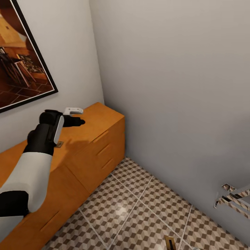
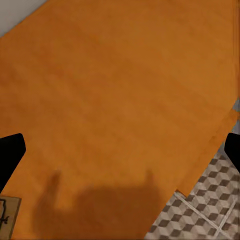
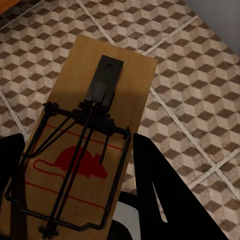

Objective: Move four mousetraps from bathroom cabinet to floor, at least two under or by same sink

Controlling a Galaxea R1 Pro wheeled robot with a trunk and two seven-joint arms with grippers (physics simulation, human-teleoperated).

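The left gripper (image 1: pixel 77 116) hovers over the top of the cabinet (image 1: pixel 100 118) with its fingers spread wide and nothing between them; one mousetrap (image 1: pixel 58 144) lies on the cabinet top behind it, beside the wrist. The right gripper (image 3: pixel 80 200) is clamped on another mousetrap (image 3: pixel 90 145), held above the bathroom floor (image 3: pixel 200 100).

Left arm reaches out over the cabinet (image 1: pixel 86 139) top, left gripper (image 1: pixel 77 116) hovering above it — fingers spread wide, nothing between them. Right gripper (image 3: pixel 75 200) clamped on a mousetrap (image 3: pixel 90 140) — held above the floor.
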